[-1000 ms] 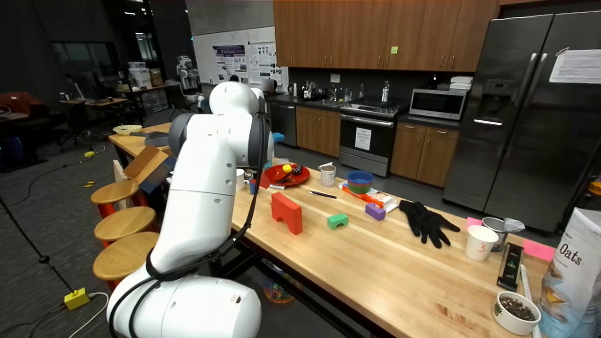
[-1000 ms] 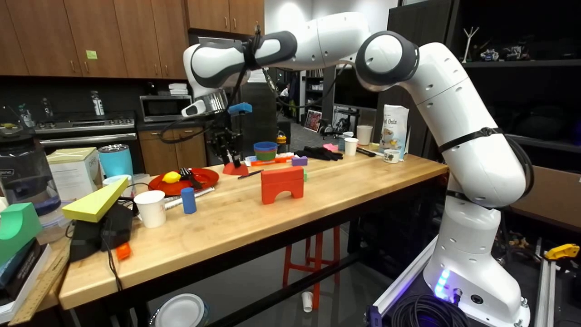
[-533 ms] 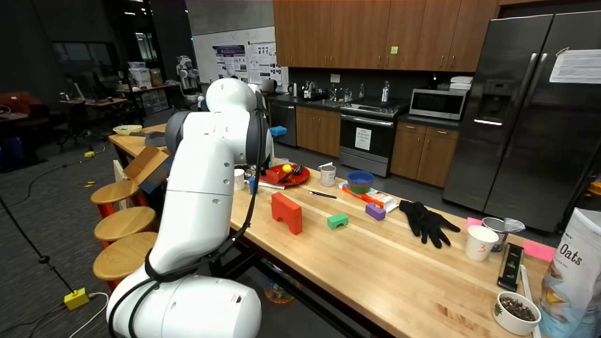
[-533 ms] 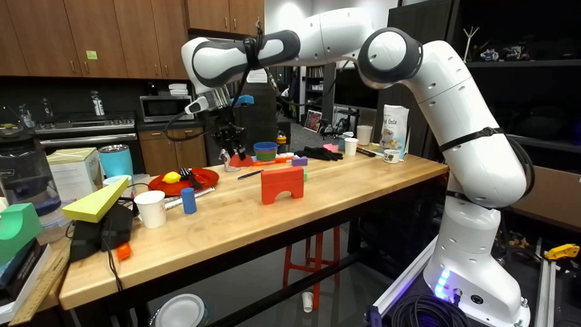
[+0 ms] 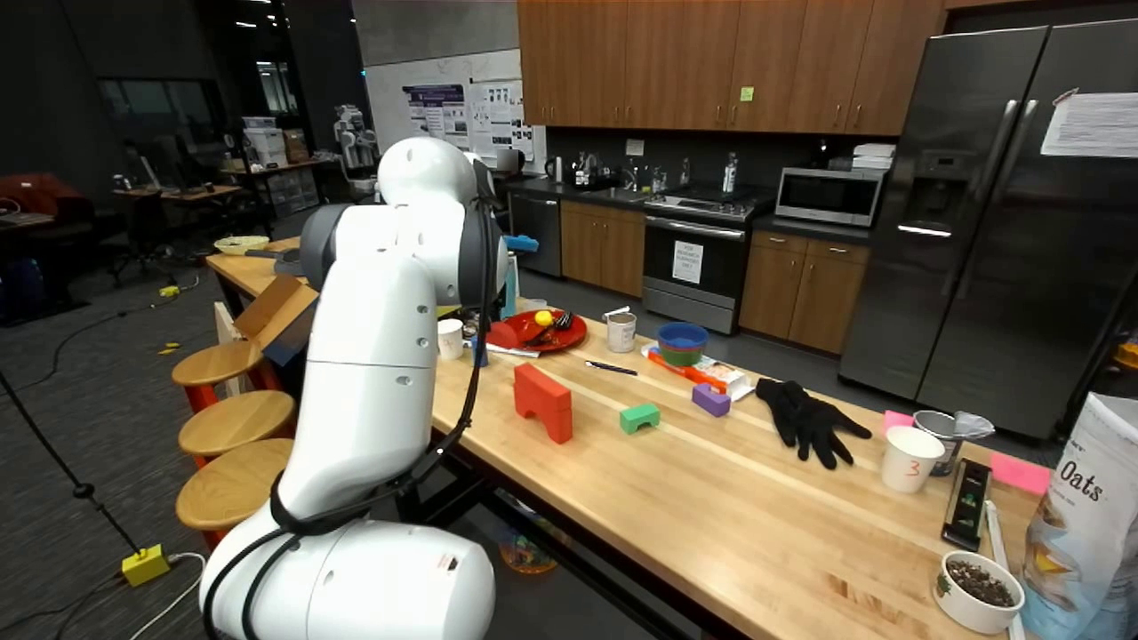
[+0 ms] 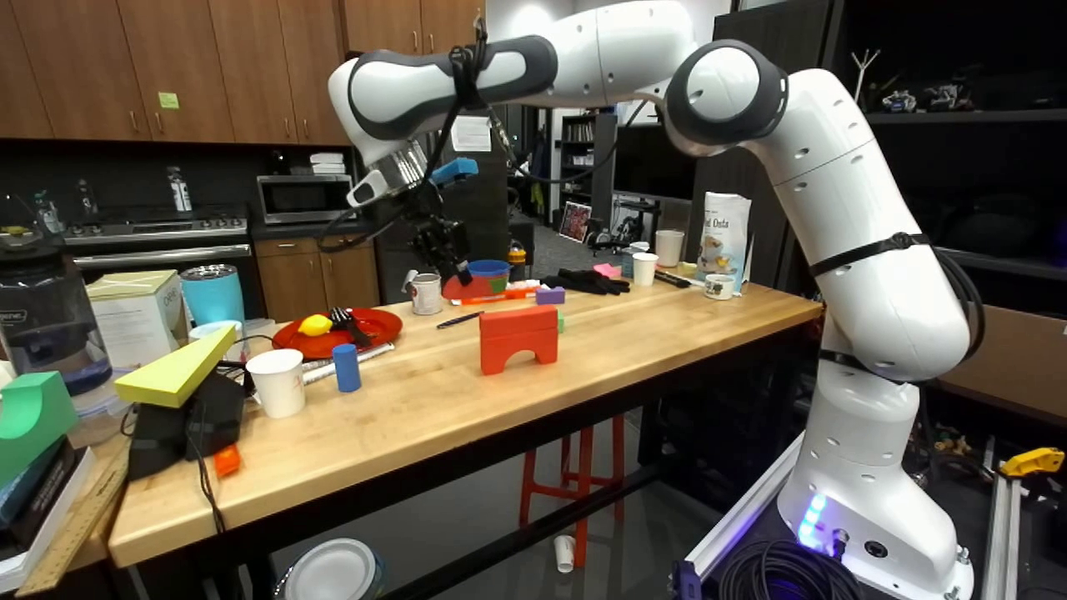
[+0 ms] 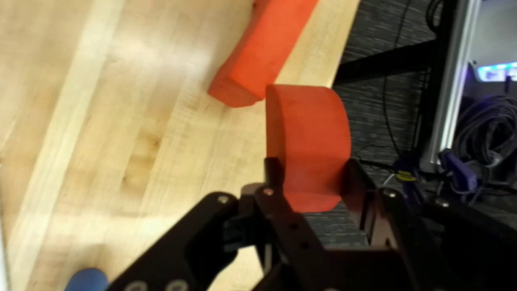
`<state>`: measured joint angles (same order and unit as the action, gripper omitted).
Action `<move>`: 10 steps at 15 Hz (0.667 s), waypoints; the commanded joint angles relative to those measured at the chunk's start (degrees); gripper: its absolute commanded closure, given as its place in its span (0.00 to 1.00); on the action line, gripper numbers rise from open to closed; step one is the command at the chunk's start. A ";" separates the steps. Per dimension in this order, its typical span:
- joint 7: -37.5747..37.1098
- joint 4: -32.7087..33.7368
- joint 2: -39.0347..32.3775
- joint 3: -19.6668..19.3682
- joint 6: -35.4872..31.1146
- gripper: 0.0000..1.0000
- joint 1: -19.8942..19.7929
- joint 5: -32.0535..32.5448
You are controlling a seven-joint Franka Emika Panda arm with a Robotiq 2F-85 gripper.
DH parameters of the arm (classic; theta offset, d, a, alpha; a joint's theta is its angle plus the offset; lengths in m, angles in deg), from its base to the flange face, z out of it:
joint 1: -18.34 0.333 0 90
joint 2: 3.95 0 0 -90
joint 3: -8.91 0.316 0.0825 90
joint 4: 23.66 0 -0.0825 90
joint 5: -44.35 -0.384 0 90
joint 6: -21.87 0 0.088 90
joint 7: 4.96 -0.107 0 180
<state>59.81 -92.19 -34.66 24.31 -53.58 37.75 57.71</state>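
My gripper is shut on a red half-round block, one finger on each side of it. In an exterior view the gripper hangs tilted above the table, and the held block overlaps the stacked bowls behind it. A red arch block stands upright on the table, a seam running across it. Its end shows just beyond the held block in the wrist view, where a gap between the two cannot be judged. Near the arch sit a small green block and a purple block.
A red plate carries a lemon and a black fork. Around it stand a blue cylinder, a paper cup and a white can. A pen and black gloves lie along the table.
Still holding the half-round block, my gripper has risen slightly, tilted more, and moved rightward in an exterior view, uncovering the white can. The blocks on the table have not moved.
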 commanded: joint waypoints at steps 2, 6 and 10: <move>-10.33 2.50 -0.56 -0.41 11.26 0.84 -0.50 -7.05; -16.81 3.96 -1.82 -0.24 16.34 0.84 -1.97 -11.88; -17.93 6.48 -4.82 -0.84 18.35 0.84 -3.24 -11.07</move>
<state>43.55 -89.39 -36.73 24.08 -38.24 35.38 47.20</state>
